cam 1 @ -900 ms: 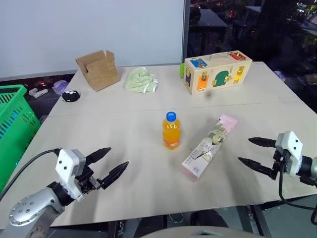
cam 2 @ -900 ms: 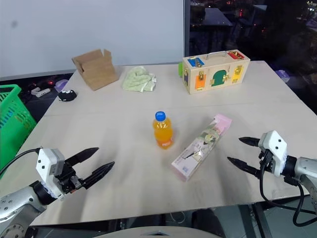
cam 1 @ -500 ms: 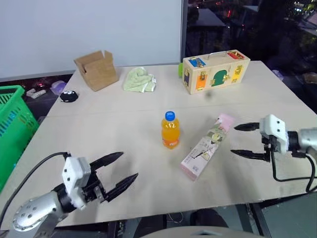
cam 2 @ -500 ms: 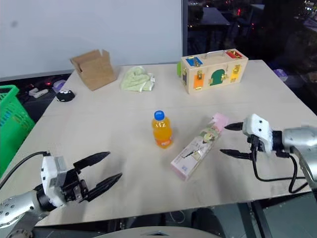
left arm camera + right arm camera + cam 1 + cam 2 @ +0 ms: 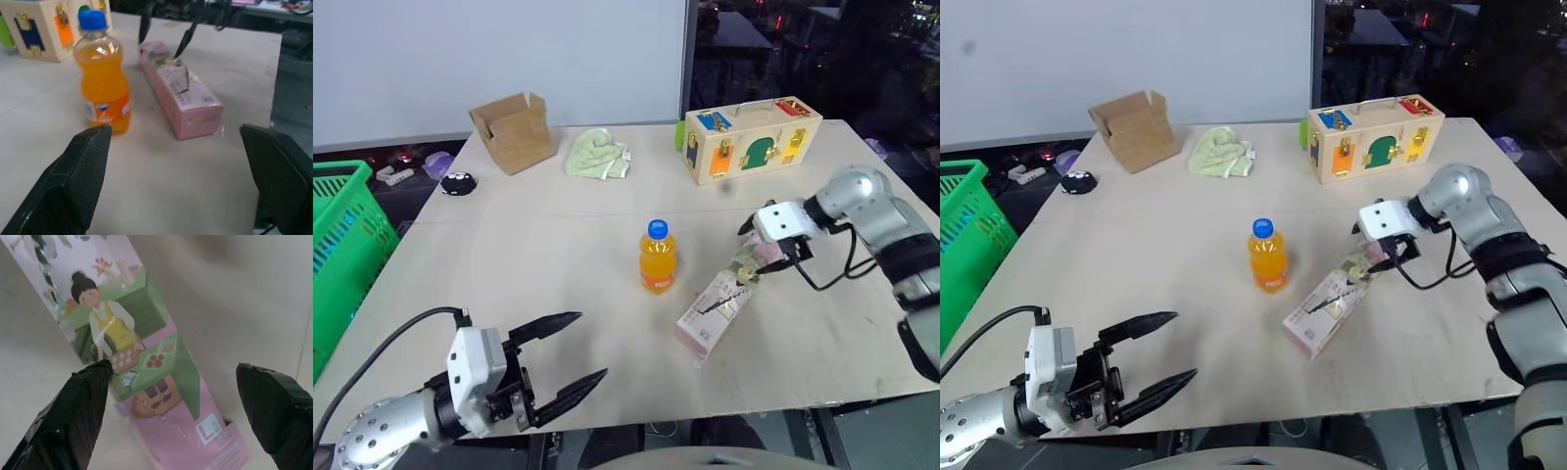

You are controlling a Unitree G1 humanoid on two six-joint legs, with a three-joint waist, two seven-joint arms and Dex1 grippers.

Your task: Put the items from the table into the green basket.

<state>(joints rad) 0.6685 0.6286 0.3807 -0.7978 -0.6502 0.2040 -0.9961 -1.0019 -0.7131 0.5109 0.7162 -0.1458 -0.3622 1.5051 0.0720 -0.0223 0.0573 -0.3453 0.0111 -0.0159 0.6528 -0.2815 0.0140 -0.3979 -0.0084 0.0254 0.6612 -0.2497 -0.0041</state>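
An orange-drink bottle [image 5: 657, 259] with a blue cap stands upright mid-table. Just to its right the long pink-and-white carton [image 5: 720, 308] lies flat on the beige table [image 5: 538, 245]. My right gripper [image 5: 754, 250] is open and points down over the carton's far pink end, one finger on each side; whether it touches the carton I cannot tell. The right wrist view has the carton [image 5: 142, 357] between its fingers [image 5: 83, 406]. My left gripper [image 5: 592, 345] is open and empty above the front edge, facing the bottle [image 5: 101, 83] and carton [image 5: 181, 90]. The green basket [image 5: 342, 245] stands beyond the left edge.
Along the far side sit an open cardboard box [image 5: 514, 132], a crumpled pale green cloth [image 5: 597, 155] and a wooden latch box [image 5: 752, 137]. A small black object [image 5: 458, 182] lies at the far left. The table drops off close beside my left gripper.
My right gripper has swung in from the table's right edge and turned downward over the carton's far end. The left gripper has drifted a little to the right. Bottle and carton have not moved.
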